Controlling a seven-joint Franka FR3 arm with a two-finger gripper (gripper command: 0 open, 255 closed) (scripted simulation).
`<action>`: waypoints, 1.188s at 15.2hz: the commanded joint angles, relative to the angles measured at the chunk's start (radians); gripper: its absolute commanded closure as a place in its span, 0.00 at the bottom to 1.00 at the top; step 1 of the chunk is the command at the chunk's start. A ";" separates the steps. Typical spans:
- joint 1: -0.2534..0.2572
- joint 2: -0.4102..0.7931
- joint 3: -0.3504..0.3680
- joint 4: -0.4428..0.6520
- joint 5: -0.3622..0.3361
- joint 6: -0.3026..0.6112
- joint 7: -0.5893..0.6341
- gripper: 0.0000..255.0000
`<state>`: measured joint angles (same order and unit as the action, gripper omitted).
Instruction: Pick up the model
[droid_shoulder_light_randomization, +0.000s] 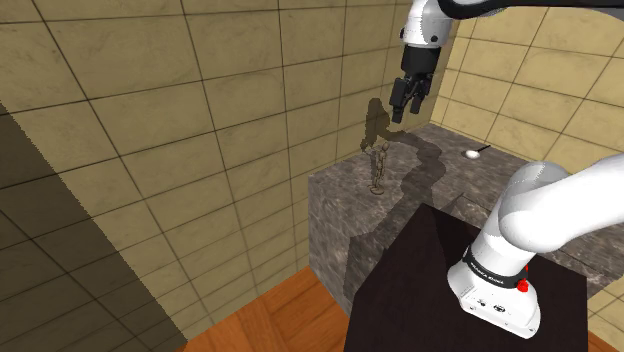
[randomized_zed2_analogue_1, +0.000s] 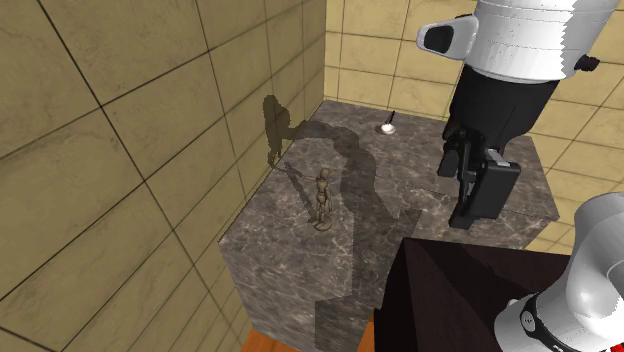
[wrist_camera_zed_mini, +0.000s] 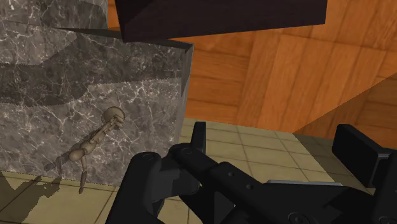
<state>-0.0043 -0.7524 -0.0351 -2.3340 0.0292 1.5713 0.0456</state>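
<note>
Below your black two-finger pincer, off to one side, a small brown jointed mannequin figure stands upright on the grey marble block; the pincer is spread wide, holding nothing.

Moderate, even light is cast from above on the shoulder view's right, so that a shadow of the arm is thrown across the counter and up the wall, whose lower left is darkened by broad shade.

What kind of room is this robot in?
Probably a tiled corner of a house, maybe a kitchen or bathroom: tan tiled walls, a dark stone-look counter and a wooden floor.
</note>
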 joint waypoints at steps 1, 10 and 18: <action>0.000 0.000 0.000 0.000 0.000 0.000 0.000 0.00; -0.047 0.184 -0.135 -0.042 -0.076 0.215 -0.150 0.00; -0.075 0.421 -0.251 0.008 -0.090 0.394 -0.286 0.00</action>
<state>-0.0749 -0.3541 -0.2723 -2.3369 -0.0595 1.9530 -0.2222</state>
